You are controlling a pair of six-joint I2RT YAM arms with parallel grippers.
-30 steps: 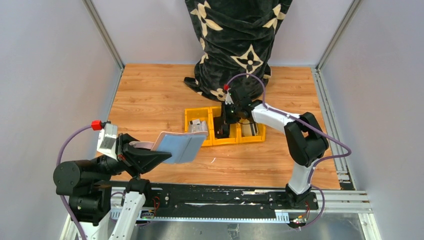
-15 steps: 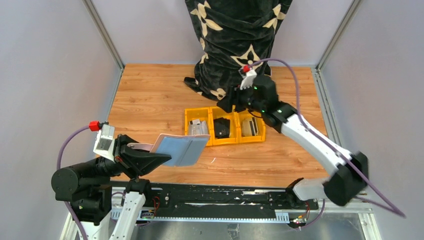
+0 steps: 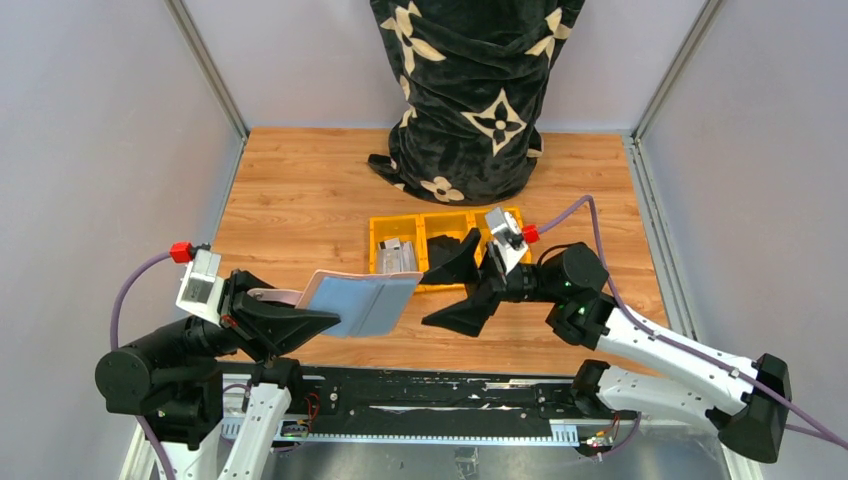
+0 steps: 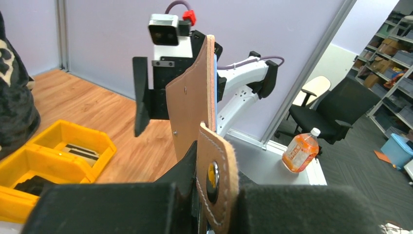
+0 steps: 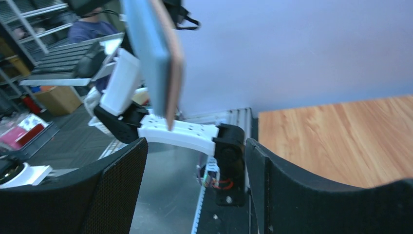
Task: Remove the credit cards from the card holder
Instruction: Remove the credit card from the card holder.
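The card holder [image 3: 360, 303] is a taupe sleeve held upright above the table, with my left gripper [image 3: 325, 318] shut on its tab end. Its near face is blue-grey, seemingly credit cards [image 3: 372, 298] in it. In the left wrist view the card holder [image 4: 192, 107] stands edge-on, and its snap tab [image 4: 216, 180] lies between the pads. My right gripper [image 3: 452, 290] hangs open just right of the holder, jaws towards it and apart from it. In the right wrist view the card holder [image 5: 158, 58] hangs ahead of the open right gripper [image 5: 195, 185]. Grey cards [image 3: 397, 255] lie in the tray's left compartment.
A yellow three-compartment tray [image 3: 378, 228] sits mid-table, with a black item [image 3: 440, 247] in its middle compartment. A black patterned cloth bundle [image 3: 470, 90] stands at the back. Grey walls close both sides. An orange bottle [image 4: 299, 151] stands off the table.
My right arm left the yellow tray, swung back towards the near edge and opened its jaws, which now face the card holder. The left gripper and holder barely shifted.
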